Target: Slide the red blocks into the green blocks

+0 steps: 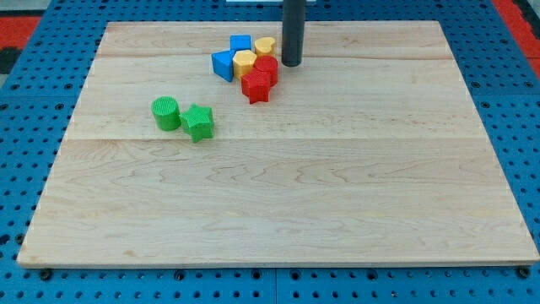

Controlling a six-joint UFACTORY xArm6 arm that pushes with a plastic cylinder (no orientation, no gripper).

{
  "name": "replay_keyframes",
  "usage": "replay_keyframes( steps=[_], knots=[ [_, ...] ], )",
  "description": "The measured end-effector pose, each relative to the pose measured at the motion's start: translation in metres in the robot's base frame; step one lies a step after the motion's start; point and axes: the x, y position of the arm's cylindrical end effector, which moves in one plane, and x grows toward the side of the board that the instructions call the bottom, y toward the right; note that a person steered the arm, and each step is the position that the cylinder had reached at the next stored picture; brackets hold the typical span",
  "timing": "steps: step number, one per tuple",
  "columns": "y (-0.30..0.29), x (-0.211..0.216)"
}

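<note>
A red star block [256, 86] and a red cylinder [267, 68] sit in a tight cluster near the view's top centre. A green cylinder [165, 113] and a green star block [199, 122] stand side by side, touching, to the lower left of that cluster. My tip [292, 63] rests on the board just right of the red cylinder, close to it or touching it. The green blocks are well apart from the red ones.
In the same cluster are two blue blocks [224, 64] [241, 44] and two yellow blocks [245, 62] [265, 46], pressed against the red ones. The wooden board [278, 203] lies on a blue perforated base [34, 127].
</note>
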Motion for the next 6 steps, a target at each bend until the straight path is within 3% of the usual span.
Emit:
replay_keyframes(
  steps=[1, 3, 4, 5, 6],
  knots=[
    [-0.013, 0.008],
    [-0.028, 0.079],
    [-0.063, 0.096],
    [-0.107, 0.108],
    [-0.09, 0.095]
  ],
)
